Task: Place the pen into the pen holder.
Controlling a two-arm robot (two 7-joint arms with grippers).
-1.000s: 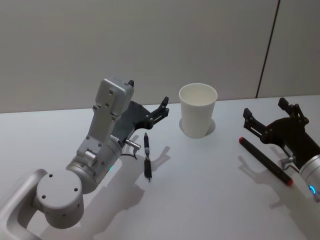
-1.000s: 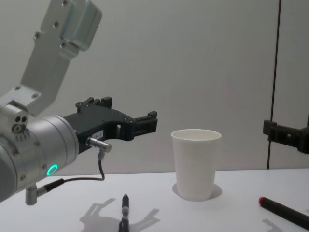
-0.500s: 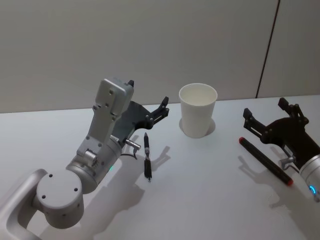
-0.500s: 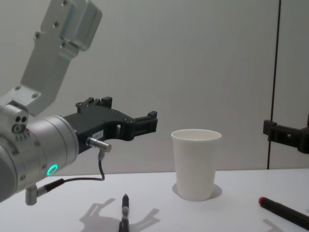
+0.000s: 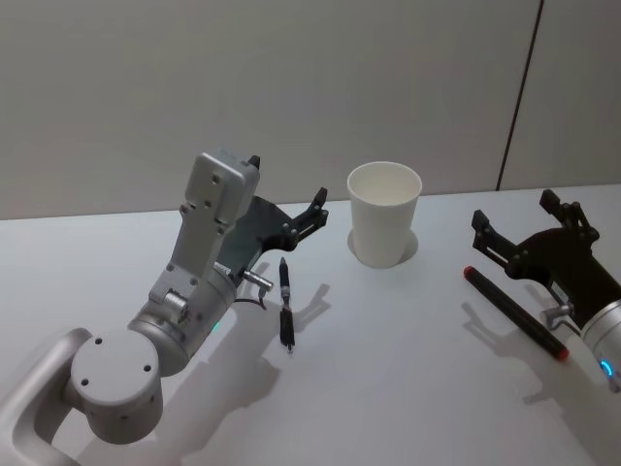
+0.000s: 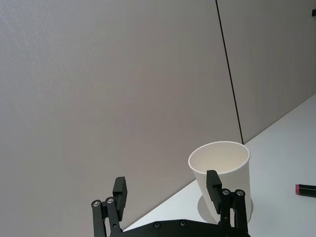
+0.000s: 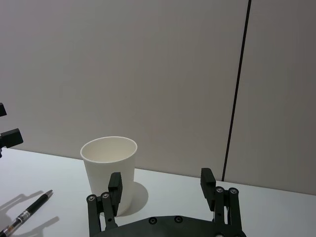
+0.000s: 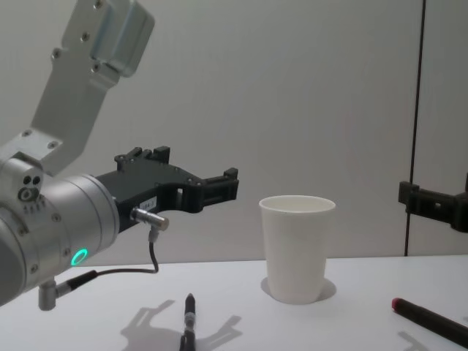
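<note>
Firstly, pen: a slim black pen with silver bands (image 5: 285,303) is laid flat on the table, left of the cup and nearer the robot, apart from the cup and touched by no gripper.
Pen holder: a plain white tapered paper cup with a rolled rim (image 5: 384,216) is stood upright with its mouth up; nothing can be seen inside it.
Left gripper: the black two-fingered left gripper (image 6: 166,183) is held in the air left of the cup, higher than the pen and with its fingers pointed towards the cup.
Left jaws: they are spread wide, and nothing is held between them.
Right gripper: the black two-fingered right gripper (image 5: 515,211) is held above the table to the right of the cup, well apart from it.
Right jaws: they are likewise spread wide and nothing is held.
Marker: a thick black marker with red ends (image 5: 514,313) is laid on the table right of the cup, beneath the right gripper and apart from its fingers.
Table: a flat white tabletop (image 5: 388,379) is seen under the cup.
Wall: pale grey panels (image 5: 291,87) are seen behind the cup.
</note>
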